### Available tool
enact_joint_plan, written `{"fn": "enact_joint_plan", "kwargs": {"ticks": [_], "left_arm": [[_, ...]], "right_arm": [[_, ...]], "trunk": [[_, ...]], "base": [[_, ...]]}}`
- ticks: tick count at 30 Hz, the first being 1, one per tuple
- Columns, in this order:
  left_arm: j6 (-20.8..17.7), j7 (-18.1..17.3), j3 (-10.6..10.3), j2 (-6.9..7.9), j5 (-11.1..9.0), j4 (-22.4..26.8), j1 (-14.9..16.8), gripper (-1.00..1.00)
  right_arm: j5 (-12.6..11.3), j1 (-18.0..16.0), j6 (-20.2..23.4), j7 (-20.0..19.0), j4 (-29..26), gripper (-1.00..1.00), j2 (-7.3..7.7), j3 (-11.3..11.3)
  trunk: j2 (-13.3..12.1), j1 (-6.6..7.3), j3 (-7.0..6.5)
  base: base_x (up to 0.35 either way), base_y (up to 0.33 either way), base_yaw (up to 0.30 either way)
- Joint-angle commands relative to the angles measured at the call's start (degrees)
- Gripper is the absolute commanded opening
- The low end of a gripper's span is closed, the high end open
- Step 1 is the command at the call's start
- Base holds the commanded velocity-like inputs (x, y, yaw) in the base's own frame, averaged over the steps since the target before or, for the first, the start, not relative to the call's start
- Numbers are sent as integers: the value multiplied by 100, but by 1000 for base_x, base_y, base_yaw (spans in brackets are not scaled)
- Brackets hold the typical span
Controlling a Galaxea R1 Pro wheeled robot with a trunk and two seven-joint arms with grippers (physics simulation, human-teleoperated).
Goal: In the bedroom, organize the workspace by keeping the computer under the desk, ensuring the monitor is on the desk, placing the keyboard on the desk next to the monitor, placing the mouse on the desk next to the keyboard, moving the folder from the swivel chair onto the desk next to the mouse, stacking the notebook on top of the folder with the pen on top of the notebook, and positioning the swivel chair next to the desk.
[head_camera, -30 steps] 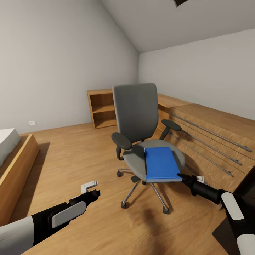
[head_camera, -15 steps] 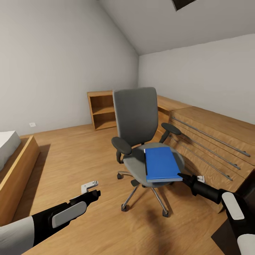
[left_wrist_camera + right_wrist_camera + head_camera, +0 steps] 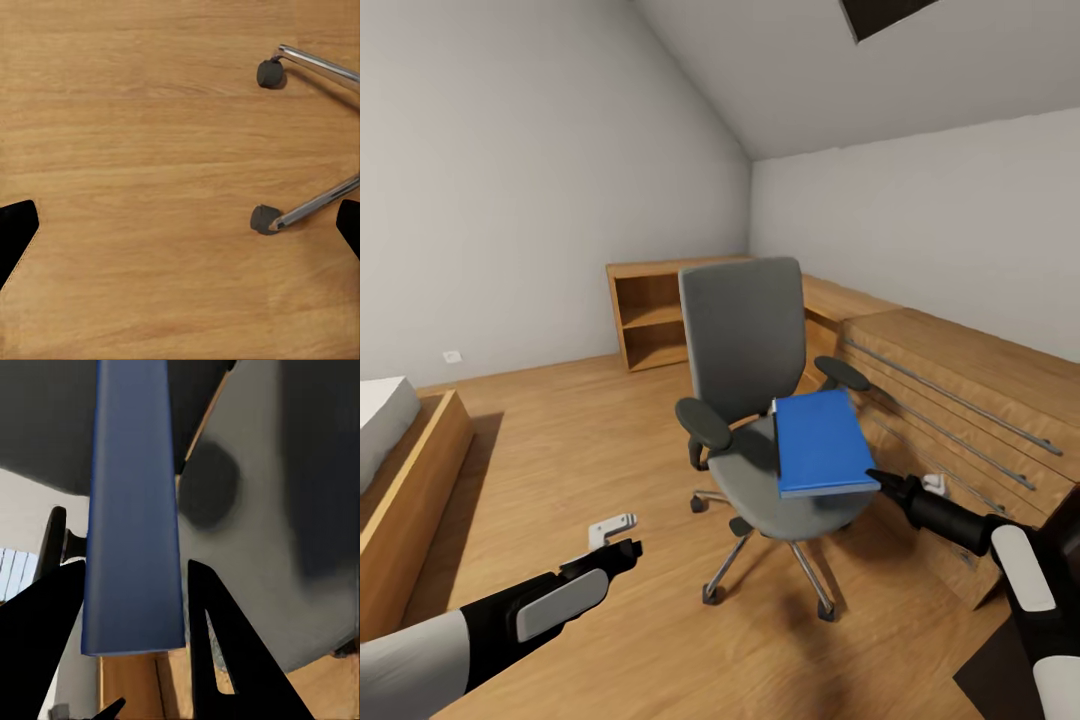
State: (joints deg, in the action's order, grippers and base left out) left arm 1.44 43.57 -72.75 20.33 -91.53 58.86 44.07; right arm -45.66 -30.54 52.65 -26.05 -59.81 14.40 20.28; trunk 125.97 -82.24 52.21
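Right tool clamps folder edge, above swivel chair seat.

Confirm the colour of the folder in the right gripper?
Bright blue folder; the head view shows it best.

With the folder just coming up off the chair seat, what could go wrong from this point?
1. The right pincer holds the blue folder only at its near edge; the folder, tilted above the seat, could slip or droop out.
2. The folder's far end sits close to the swivel chair's right armrest, so swinging it away might catch there.
3. The chair stands on castors; any bump could roll it.
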Motion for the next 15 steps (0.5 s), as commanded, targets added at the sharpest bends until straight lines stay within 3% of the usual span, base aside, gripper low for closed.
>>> {"fn": "enact_joint_plan", "kwargs": {"ticks": [1, 6, 8, 11, 13, 15], "left_arm": [[15, 22, -20, -44, -24, -78, 10, 100], [15, 20, -91, -215, -35, -456, 8, 100], [16, 31, -245, -244, -37, -549, 7, 100], [58, 51, -626, -268, -48, -617, 6, 100], [383, 64, -988, -282, -63, -649, 7, 100], [556, 67, -1174, -283, -73, -663, 6, 100]], "right_arm": [[157, -4, -59, -30, -96, -100, -5, 11], [408, -4, -206, -9, -641, -100, -12, 11], [430, -4, -218, 0, -821, -100, -18, 11], [445, -4, -225, 10, -1090, -100, -93, 11], [451, -4, -228, 16, -1530, -100, -206, 11], [452, -4, -232, 7, -1739, -100, -250, 14]], "trunk": [[-39, 23, -13], [-239, 133, -102], [-320, 177, -138], [-440, 243, -192], [-520, 287, -228], [-600, 331, -264]], "base": [[0, 0, 0], [0, 0, 0], [0, 0, 0], [0, 0, 0], [0, 0, 0], [0, 0, 0]]}}
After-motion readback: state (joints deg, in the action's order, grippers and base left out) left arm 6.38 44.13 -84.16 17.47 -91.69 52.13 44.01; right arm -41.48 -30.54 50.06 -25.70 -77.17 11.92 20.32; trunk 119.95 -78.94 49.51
